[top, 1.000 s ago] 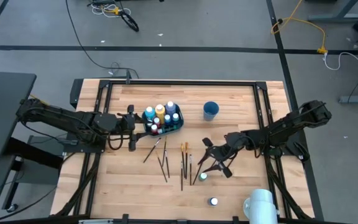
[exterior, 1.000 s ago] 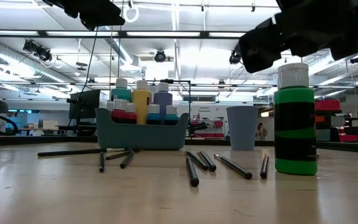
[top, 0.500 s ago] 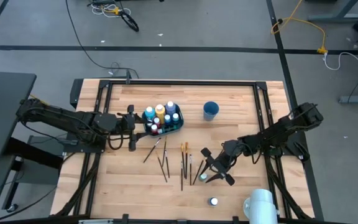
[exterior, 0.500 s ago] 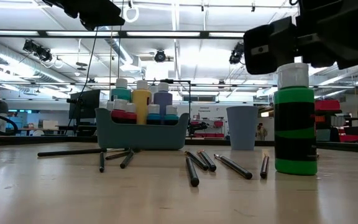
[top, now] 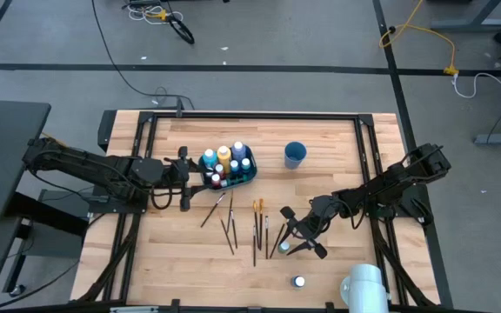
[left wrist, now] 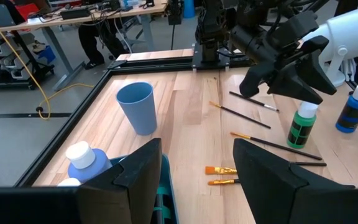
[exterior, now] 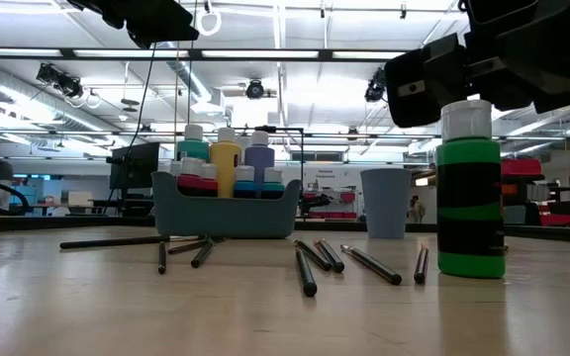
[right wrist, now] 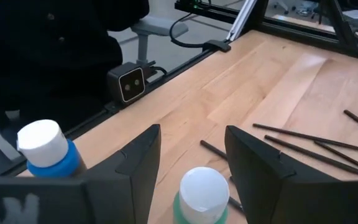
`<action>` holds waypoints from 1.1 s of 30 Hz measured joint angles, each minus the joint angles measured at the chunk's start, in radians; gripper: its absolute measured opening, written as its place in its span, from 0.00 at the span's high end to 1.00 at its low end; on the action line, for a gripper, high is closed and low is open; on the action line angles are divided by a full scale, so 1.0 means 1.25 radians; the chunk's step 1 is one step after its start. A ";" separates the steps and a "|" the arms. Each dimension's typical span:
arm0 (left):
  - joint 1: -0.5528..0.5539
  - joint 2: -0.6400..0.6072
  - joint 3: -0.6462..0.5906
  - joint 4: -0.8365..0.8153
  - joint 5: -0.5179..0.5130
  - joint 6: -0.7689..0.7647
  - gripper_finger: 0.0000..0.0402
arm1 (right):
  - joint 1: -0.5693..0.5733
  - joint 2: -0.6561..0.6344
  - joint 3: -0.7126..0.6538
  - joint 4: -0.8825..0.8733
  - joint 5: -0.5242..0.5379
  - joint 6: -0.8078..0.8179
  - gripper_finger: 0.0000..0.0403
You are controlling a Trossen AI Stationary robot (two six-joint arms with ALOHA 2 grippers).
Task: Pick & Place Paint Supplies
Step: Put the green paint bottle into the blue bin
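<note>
Nearest the low camera, a green paint bottle point(exterior: 471, 190) with a white cap stands upright on the desk point(top: 337, 156), and the right end effector point(top: 297, 236) hangs directly over it with its fingers point(right wrist: 261, 165) spread apart, one on each side of the cap, not closed on it. In the right wrist view the green bottle's cap sits in the gap between those fingers, and a blue paint bottle point(right wrist: 47, 151) stands upright nearby, closer to the desk's front edge; from above that blue bottle shows alone near the front of the desk. Just beyond the green bottle, thin dark-handled paintbrushes point(top: 257, 230) lie scattered flat across the middle of the desk, some roughly parallel, a couple with orange bristles point(left wrist: 219, 170). Farther back stands the teal bin point(top: 230, 176), already packed with white-capped bottles point(exterior: 226, 158) in blue, yellow and red, most upright. The left end effector point(top: 183, 176) waits just beside the bin on its left side, fingers point(left wrist: 138, 171) apart and holding nothing. A blue cup point(top: 295, 155) stands upright to the right of the bin, well apart from the brushes.
</note>
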 joint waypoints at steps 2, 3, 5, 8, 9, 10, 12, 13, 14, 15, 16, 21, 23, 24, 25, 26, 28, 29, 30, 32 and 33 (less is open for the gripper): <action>0.000 0.000 0.000 0.000 0.000 0.000 0.48 | 0.000 0.000 0.000 0.000 0.000 0.005 0.55; 0.000 0.000 0.000 0.000 0.000 0.000 0.48 | 0.000 0.000 0.000 0.000 0.000 0.005 0.55; 0.000 0.000 0.000 0.000 0.000 0.000 0.48 | -0.001 0.002 0.000 0.000 0.001 0.005 0.55; 0.000 0.000 0.000 0.000 0.000 -0.001 0.48 | -0.001 0.020 0.000 0.000 0.001 0.004 0.55; 0.000 0.000 0.000 0.000 0.000 -0.001 0.48 | -0.001 0.030 0.000 0.003 0.001 0.003 0.55; 0.000 0.000 0.000 0.000 0.000 -0.001 0.48 | -0.001 0.041 0.000 0.008 0.001 0.001 0.55; 0.000 0.000 0.000 0.000 0.000 -0.002 0.48 | -0.001 0.059 0.002 0.012 0.001 0.002 0.55; 0.000 0.000 0.000 0.000 0.000 -0.002 0.48 | -0.001 0.066 0.000 0.011 0.000 -0.001 0.55; 0.000 0.000 0.000 0.000 0.000 -0.002 0.48 | -0.001 0.070 -0.001 0.012 -0.003 -0.003 0.55; 0.000 0.000 0.000 0.000 0.000 -0.002 0.48 | -0.001 0.070 -0.001 0.015 -0.005 -0.007 0.55; 0.000 0.000 0.000 0.000 0.000 -0.002 0.48 | -0.003 0.071 0.000 0.019 -0.006 -0.009 0.55; 0.000 0.000 0.000 0.000 0.000 -0.002 0.48 | -0.016 0.078 0.000 0.020 -0.010 -0.001 0.56; 0.000 0.000 0.000 0.000 0.000 -0.002 0.48 | -0.021 0.078 0.000 0.021 -0.027 0.009 0.60; 0.000 0.000 0.000 0.000 0.000 -0.002 0.48 | -0.022 0.078 0.000 0.021 -0.035 0.015 0.62; 0.000 0.000 0.000 0.000 0.000 -0.002 0.48 | -0.023 0.078 0.000 0.021 -0.041 0.016 0.64; 0.000 0.000 0.000 0.000 0.000 -0.002 0.48 | -0.023 0.078 0.000 0.021 -0.041 0.013 0.67; 0.000 0.000 0.000 0.000 0.000 -0.002 0.48 | -0.023 0.077 0.000 0.022 -0.041 -0.003 0.71; 0.000 0.000 0.000 0.000 0.000 -0.002 0.48 | -0.023 0.077 0.000 0.024 -0.041 -0.018 0.71; 0.000 0.000 0.000 0.000 0.000 -0.002 0.48 | -0.023 0.077 -0.001 0.034 -0.040 -0.028 0.71; 0.000 0.000 0.000 0.000 0.000 -0.002 0.48 | -0.023 0.078 -0.001 0.093 -0.040 -0.037 0.71; 0.000 0.000 0.000 0.000 0.000 -0.002 0.48 | -0.023 0.077 0.000 0.132 -0.041 -0.038 0.71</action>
